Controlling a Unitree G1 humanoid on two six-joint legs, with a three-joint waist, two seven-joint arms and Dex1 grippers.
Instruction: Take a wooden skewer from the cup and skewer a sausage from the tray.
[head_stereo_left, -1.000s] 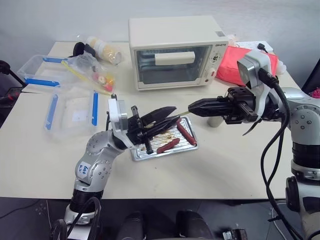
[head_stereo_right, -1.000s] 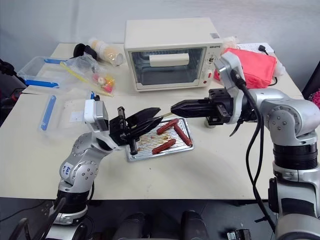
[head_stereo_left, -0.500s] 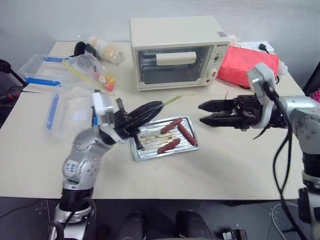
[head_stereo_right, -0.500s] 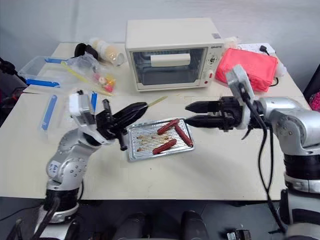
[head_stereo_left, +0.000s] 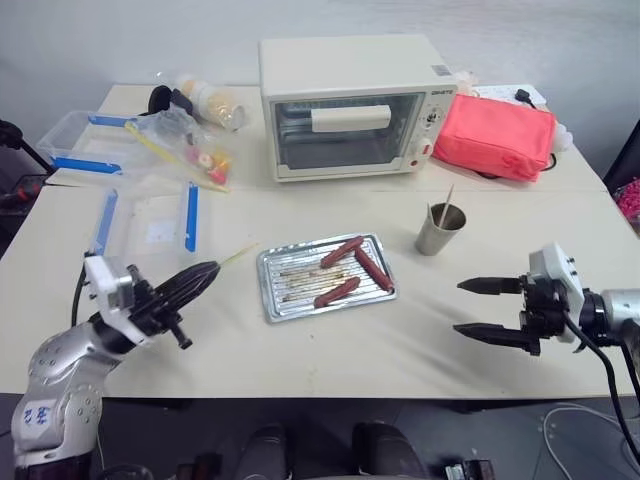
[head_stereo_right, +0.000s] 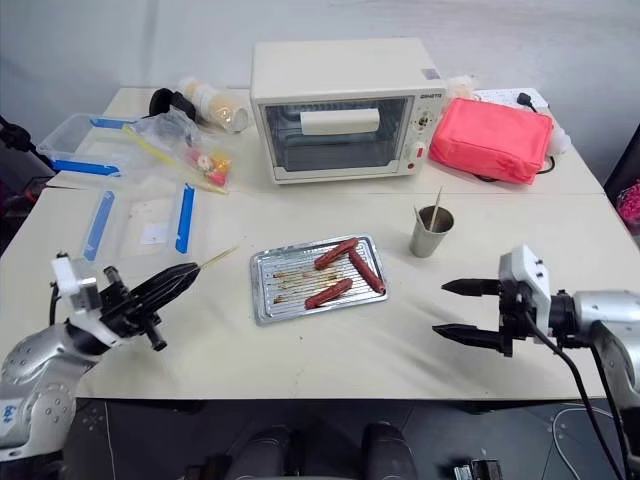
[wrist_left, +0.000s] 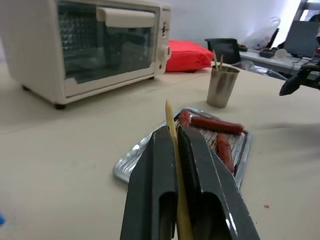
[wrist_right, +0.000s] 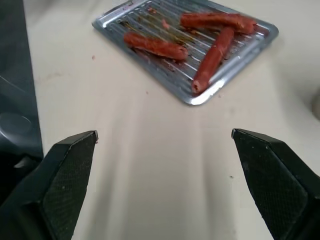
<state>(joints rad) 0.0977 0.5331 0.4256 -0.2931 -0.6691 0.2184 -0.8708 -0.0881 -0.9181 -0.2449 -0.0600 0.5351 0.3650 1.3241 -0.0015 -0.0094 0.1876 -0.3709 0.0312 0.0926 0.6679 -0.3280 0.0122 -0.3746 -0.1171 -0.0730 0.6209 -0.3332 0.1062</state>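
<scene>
**Now the skewer sits in the left gripper, away from the tray**

Evidently a handover has just finished. A second ago both grippers met over the small shiny rectangular metal tray (head_stereo_left: 326, 277), the right one closed at the stick's tip; now the two arms have drawn apart to the lower corners of the head views. The left gripper (head_stereo_right: 178, 277), at the lower left, has its two black fingers pressed together on the thin pale tan wooden skewer (head_stereo_left: 236, 257), whose pointed end juts up and to the right toward the tray without reaching it. The left wrist view shows the same stick clamped between the fingers (wrist_left: 159, 165).

The right gripper (head_stereo_left: 488, 309), at the lower right, has let go: its fingers are spread wide and hold nothing.

The three small reddish-brown sausages (head_stereo_left: 337, 292) lie untouched on the tray's ribbed bottom, at the centre of the frame. The small silver-grey metal cup (head_stereo_left: 439, 229) stands right of the tray, with more sticks poking from it, in front of a cream toaster oven (head_stereo_left: 350, 105).

So the fetching looks done; the piercing is not yet begun. The right arm likely must pick up a sausage from the tray.
</scene>
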